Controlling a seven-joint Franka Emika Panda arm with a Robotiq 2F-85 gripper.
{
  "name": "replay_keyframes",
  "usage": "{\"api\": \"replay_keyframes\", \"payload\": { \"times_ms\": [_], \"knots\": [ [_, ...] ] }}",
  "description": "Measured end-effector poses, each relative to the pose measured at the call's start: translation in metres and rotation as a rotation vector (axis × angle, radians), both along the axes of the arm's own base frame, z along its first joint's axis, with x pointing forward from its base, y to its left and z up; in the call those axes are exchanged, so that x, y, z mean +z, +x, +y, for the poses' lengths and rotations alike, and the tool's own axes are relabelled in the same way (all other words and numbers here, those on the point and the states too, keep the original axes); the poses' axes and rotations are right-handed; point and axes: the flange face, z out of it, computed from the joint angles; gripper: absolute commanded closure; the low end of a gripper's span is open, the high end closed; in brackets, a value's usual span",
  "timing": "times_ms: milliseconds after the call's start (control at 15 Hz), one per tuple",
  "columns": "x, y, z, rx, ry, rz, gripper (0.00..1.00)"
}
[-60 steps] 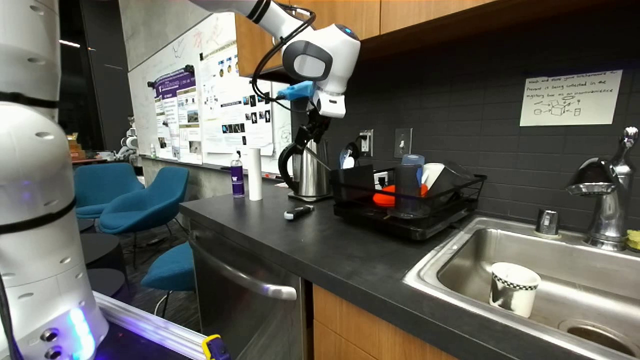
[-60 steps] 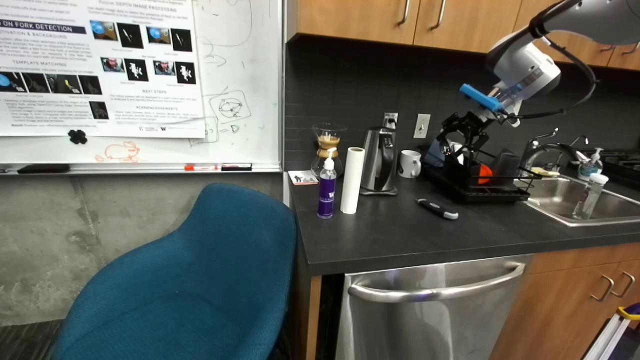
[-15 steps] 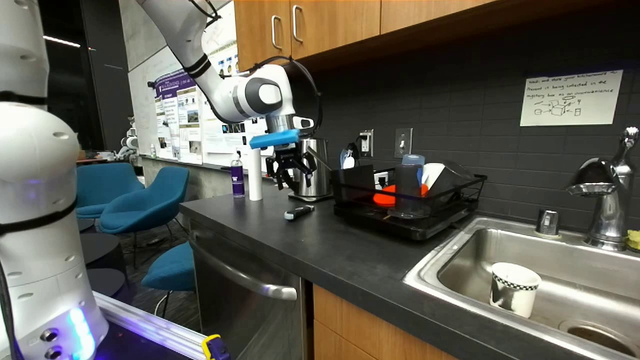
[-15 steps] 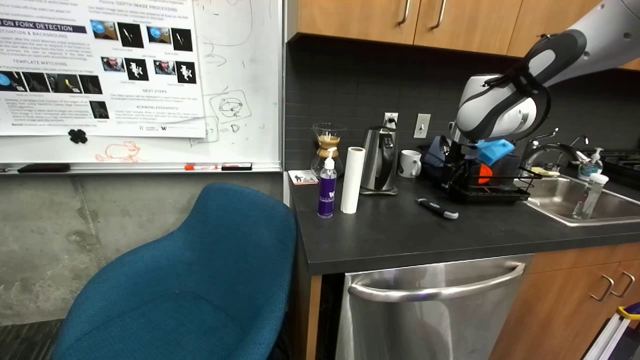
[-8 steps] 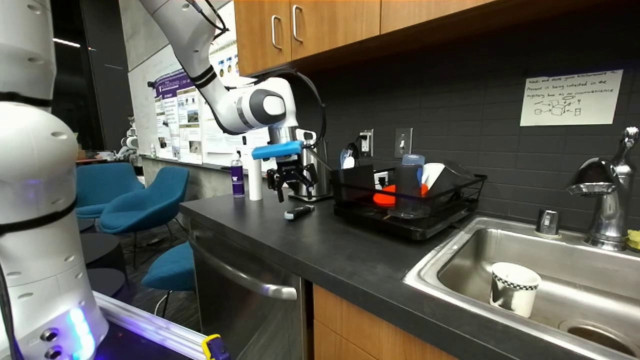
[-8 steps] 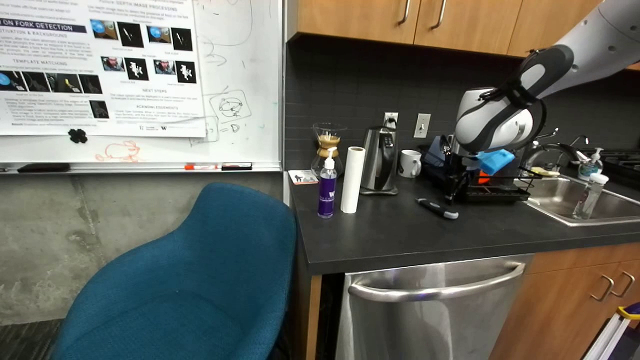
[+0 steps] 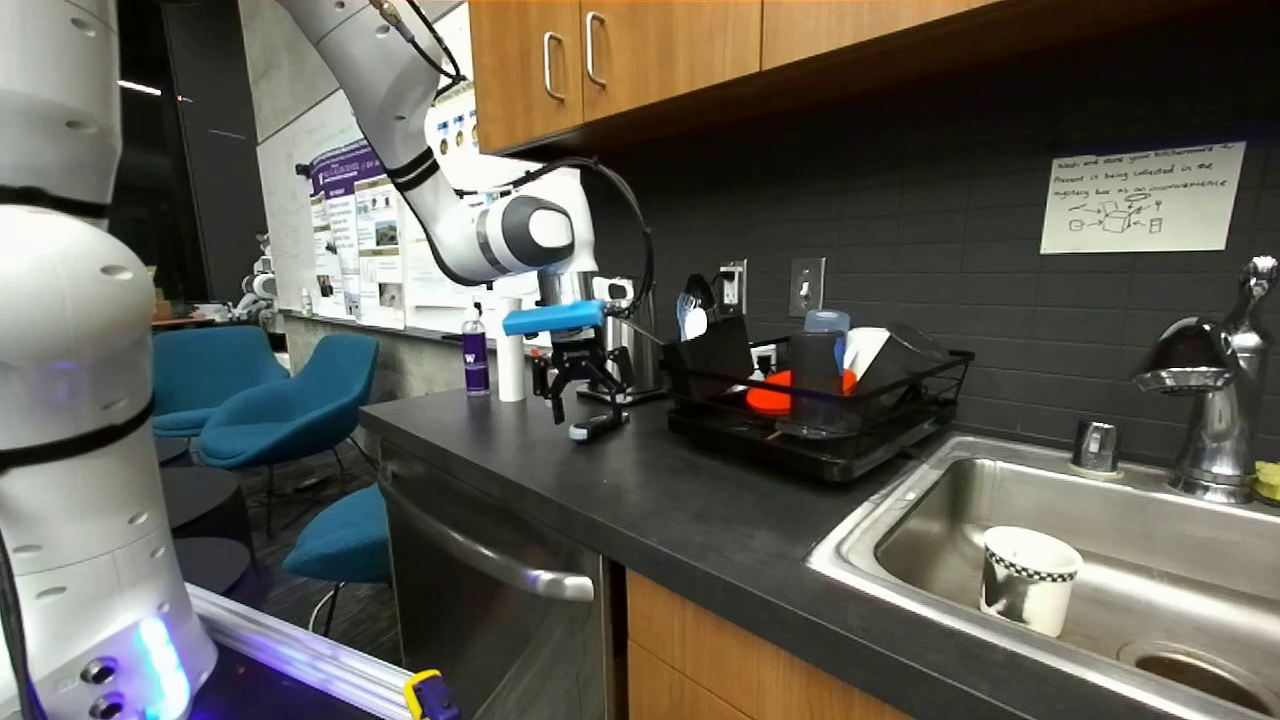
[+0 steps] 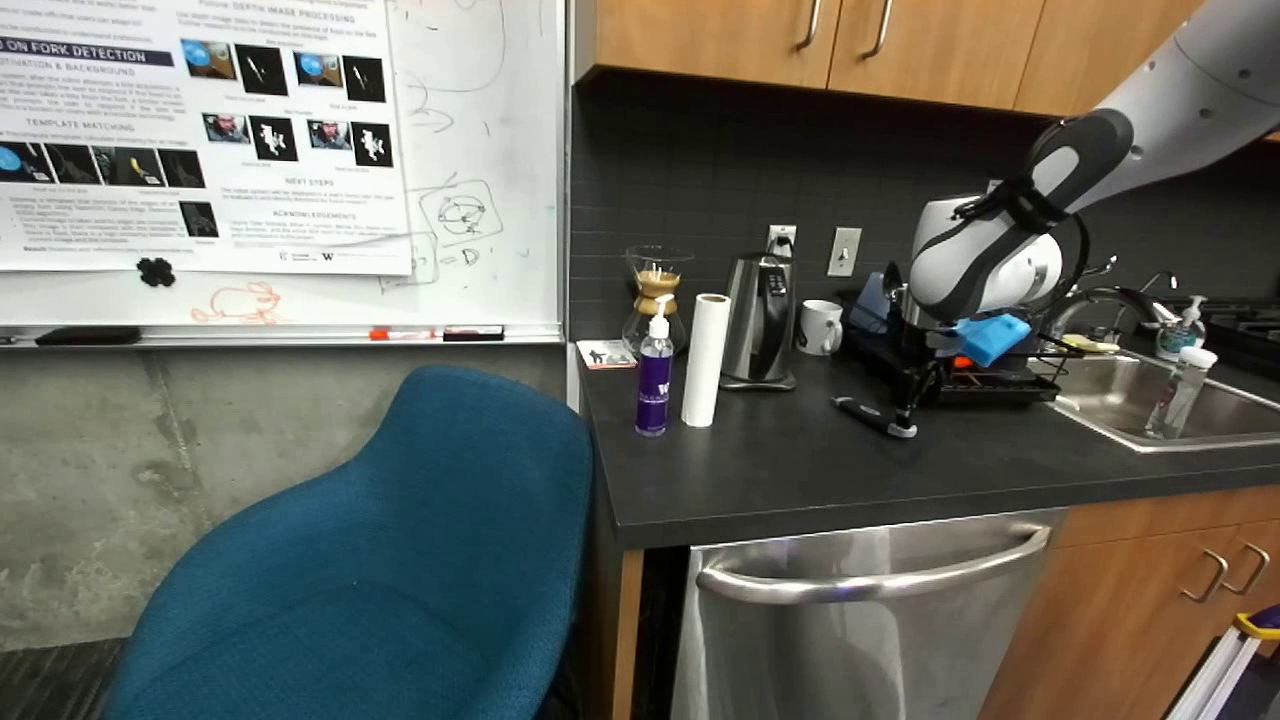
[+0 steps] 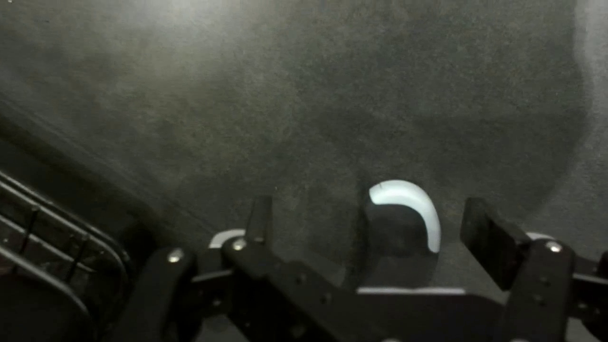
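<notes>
Hanging low over the dark counter (image 8: 760, 480), the gripper (image 9: 366, 218) spreads its jaws wide, clasping nothing. Only the wrist view reveals gaps on both sides of the black, pale-ended tool (image 9: 399, 232) lying between those jaws, at four o'clock. From the tool, I see a checker-banded cup (image 7: 1030, 582) toward four in an exterior view, a white mug (image 8: 815, 330) at eleven in an exterior view.

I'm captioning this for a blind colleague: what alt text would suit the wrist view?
An open black claw spans the lower part of the picture, with a dark tool that has a pale curved end showing between its jaws, a gap on each side. The tool lies on a dark counter, and part of a wire rack shows at lower left.
</notes>
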Motion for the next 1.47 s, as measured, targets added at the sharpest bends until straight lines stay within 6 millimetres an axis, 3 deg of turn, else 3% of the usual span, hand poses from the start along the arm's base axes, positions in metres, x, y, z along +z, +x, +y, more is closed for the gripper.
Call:
{"api": "replay_keyframes", "payload": {
  "times_ms": [733, 1200, 1267, 1333, 1467],
  "knots": [
    [-0.031, -0.009, 0.012, 0.013, 0.078, 0.047, 0.00],
    [-0.025, 0.003, 0.015, 0.016, 0.082, -0.027, 0.00],
    [-0.023, 0.005, 0.015, 0.016, 0.076, -0.045, 0.25],
    [-0.021, 0.007, 0.014, 0.017, 0.071, -0.059, 0.26],
    [-0.019, 0.009, 0.014, 0.019, 0.062, -0.070, 0.39]
  ]
}}
